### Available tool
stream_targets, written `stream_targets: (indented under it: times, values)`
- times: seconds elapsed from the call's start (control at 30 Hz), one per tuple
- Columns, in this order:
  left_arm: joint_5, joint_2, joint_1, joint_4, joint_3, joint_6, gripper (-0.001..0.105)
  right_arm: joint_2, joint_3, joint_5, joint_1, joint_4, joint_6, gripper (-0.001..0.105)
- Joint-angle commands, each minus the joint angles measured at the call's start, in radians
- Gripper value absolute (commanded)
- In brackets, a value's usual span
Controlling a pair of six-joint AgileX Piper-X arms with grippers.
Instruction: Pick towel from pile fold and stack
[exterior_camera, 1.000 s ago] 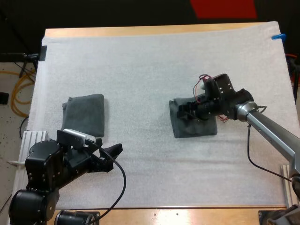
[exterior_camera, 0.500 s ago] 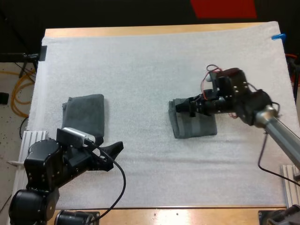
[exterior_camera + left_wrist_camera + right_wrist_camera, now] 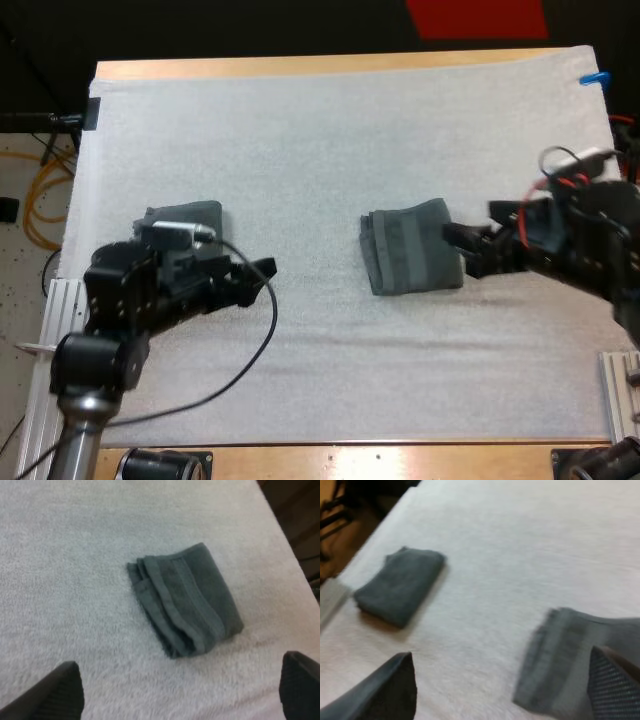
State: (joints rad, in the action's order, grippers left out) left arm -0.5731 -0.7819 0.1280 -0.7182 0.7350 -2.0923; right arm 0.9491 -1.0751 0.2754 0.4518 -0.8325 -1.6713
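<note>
A dark grey-green towel (image 3: 408, 248), folded, lies on the white mat right of centre. My right gripper (image 3: 462, 251) is open at that towel's right edge, with nothing between its fingers. In the right wrist view my right gripper (image 3: 502, 680) has wide-apart fingers (image 3: 390, 687), the folded towel (image 3: 565, 655) just ahead of them and a second folded towel (image 3: 400, 584) farther off. This second towel (image 3: 188, 222) lies at the mat's left, partly under my left arm. My left gripper (image 3: 256, 279) is open, pointing towards the centre towel (image 3: 185, 597); its fingers (image 3: 57, 692) stand apart.
The white mat (image 3: 330, 130) covers most of the wooden table (image 3: 300, 66), with thin strips of bare wood at the back and front. Cables (image 3: 45, 190) lie on the floor beyond the left edge.
My right gripper has pulled back to the right off the centre towel, which now lies uncovered. My left arm has swung forward, beside the left towel.
</note>
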Motion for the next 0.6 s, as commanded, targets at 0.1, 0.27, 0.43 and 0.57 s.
stream_targets:
  times: [0.1, 0.27, 0.43, 0.57]
  values:
    - [0.013, -0.112, 0.108, 0.110, 0.003, -0.056, 0.077, -0.101, -0.007, -0.040, 0.002, -0.134, -0.008, 0.069]
    - [0.167, -0.235, 0.267, 0.220, 0.003, -0.106, 0.077, -0.182, -0.006, -0.117, 0.002, -0.253, 0.022, 0.069]
    - [0.293, -0.376, 0.366, 0.324, 0.028, -0.163, 0.077, -0.236, -0.004, -0.199, 0.002, -0.354, 0.024, 0.069]
    - [0.301, -0.531, 0.390, 0.361, 0.108, -0.172, 0.077, -0.264, 0.003, -0.212, 0.002, -0.381, 0.024, 0.069]
